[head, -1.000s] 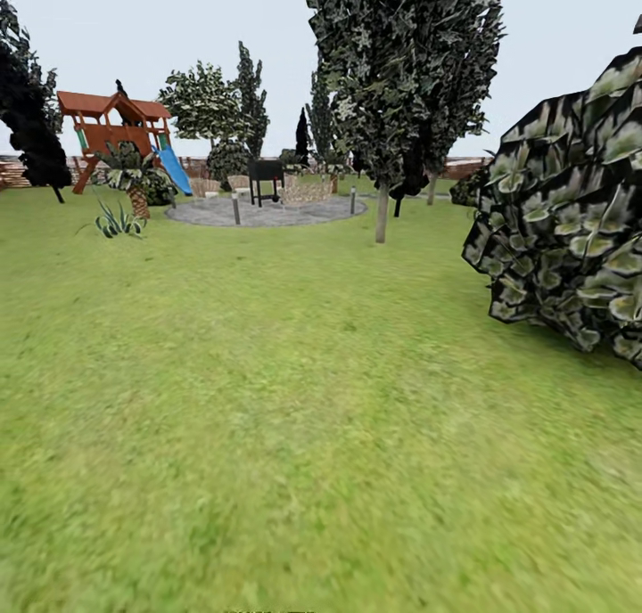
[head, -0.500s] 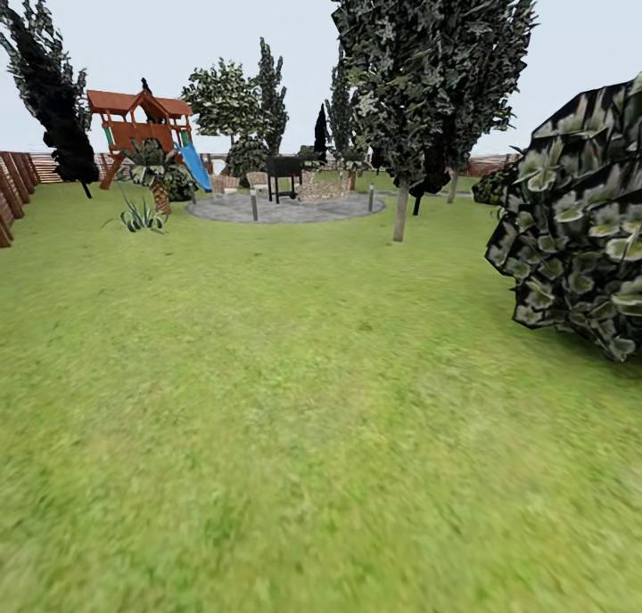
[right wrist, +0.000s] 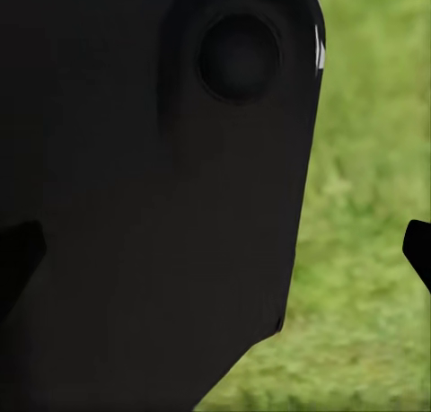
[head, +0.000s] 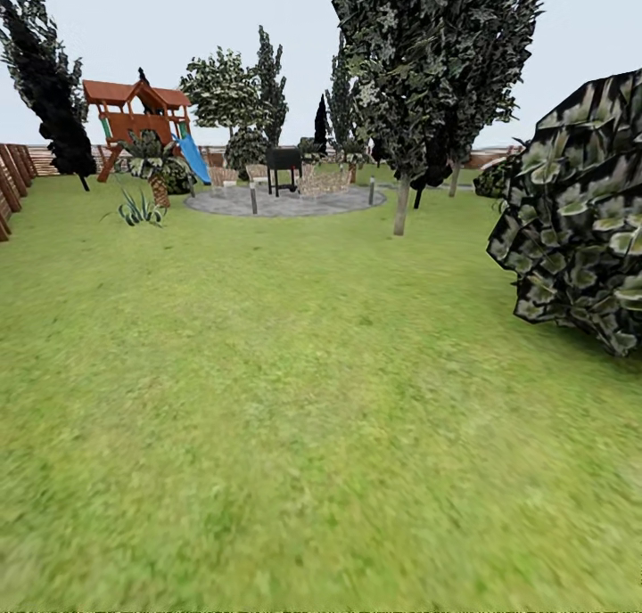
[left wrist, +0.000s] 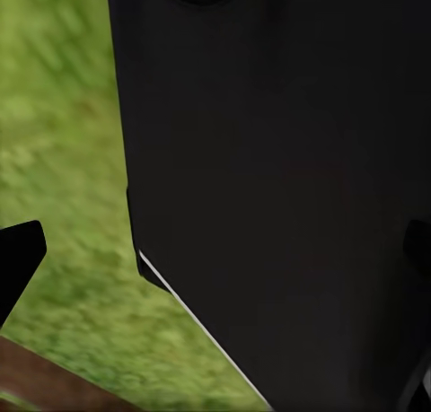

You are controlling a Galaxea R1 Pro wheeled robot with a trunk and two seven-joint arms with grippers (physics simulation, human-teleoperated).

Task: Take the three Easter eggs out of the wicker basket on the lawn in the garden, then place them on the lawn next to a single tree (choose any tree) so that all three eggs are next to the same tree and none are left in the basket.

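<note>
The wicker basket and the Easter eggs are out of view. The lawn [head: 294, 390] of the garden stretches ahead in the head view. A tree [head: 402, 205] with a pale trunk and dark, pale-flecked foliage stands far ahead, right of centre. In the left wrist view my left gripper [left wrist: 215, 259] has its dark fingertips [left wrist: 18, 264] spread to the frame edges, with nothing between them and a black part of the robot behind. My right gripper [right wrist: 215, 259] is spread the same way over grass, its fingertips [right wrist: 420, 250] empty.
A big leafy bush [head: 580, 221] crowds the right side. Far ahead lie a round grey paved patch [head: 285, 201] with a black grill [head: 283, 160], and a wooden playset with a blue slide [head: 143, 118]. A black tree [head: 53, 105] and a slat fence [head: 11, 181] stand at the left.
The whole head view has shifted: the camera turned a little left, so the trees and bush sit further right and the fence came into view at the left.
</note>
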